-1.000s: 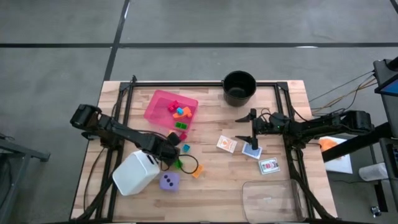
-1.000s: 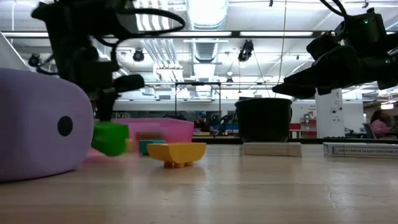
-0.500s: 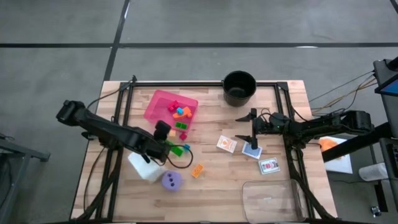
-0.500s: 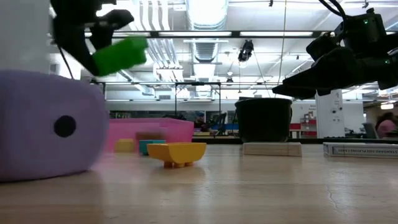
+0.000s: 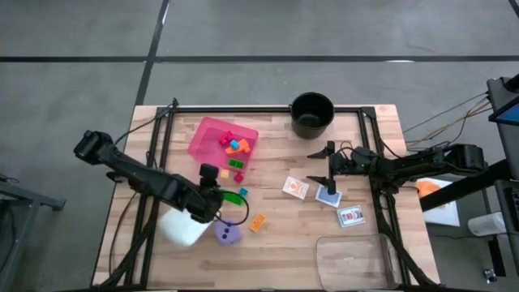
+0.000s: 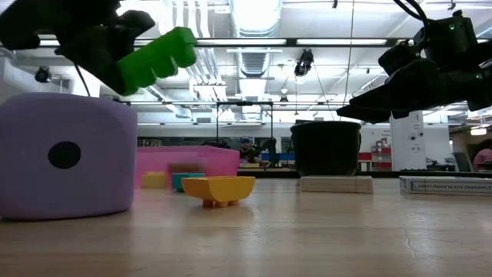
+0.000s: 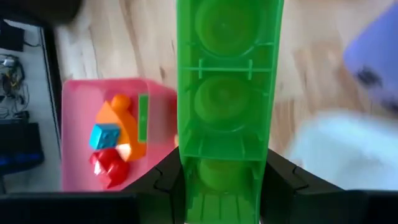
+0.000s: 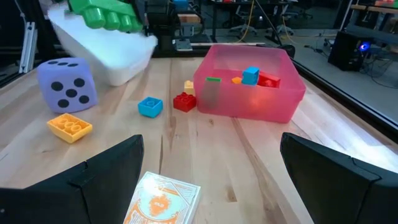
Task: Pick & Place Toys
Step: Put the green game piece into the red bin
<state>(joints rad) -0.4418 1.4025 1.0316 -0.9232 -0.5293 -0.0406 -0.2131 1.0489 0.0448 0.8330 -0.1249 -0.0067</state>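
Observation:
My left gripper (image 5: 215, 195) is shut on a long green brick (image 5: 233, 195), held above the table; the brick also shows in the low view (image 6: 154, 60). The purple dotted die (image 5: 229, 234) rests on the table just near of the brick. An orange brick (image 5: 258, 221) lies to the die's right. A teal brick (image 8: 150, 106) and a red brick (image 8: 185, 101) lie by the pink tray (image 5: 207, 134). My right gripper (image 5: 328, 168) is open above the orange card (image 5: 296, 187) and the blue card (image 5: 328, 197). The white-red card (image 5: 351, 216) lies nearer. My left gripper pinches the green brick's two long sides (image 7: 186, 180) between its two fingers, at one end of the brick. The fingers come from the table's left and lie along the brick. The brick is lifted clear, hollow underside toward the wrist camera, its free end (image 6: 181, 46) tilted upward.
The pink tray holds several small bricks (image 7: 115, 134). The black pot (image 5: 312, 113) stands at the far edge. A clear tray (image 5: 349, 255) lies at the near right. A blurred white bin (image 5: 185, 229) shows beside my left arm. Black rails (image 5: 162, 154) run along both table sides.
My left gripper has risen from the table with the green brick, which is now lifted clear and tilted. The purple die has turned about on its spot and shifted slightly toward the table's right edge. The white bin beside the arm has moved with it.

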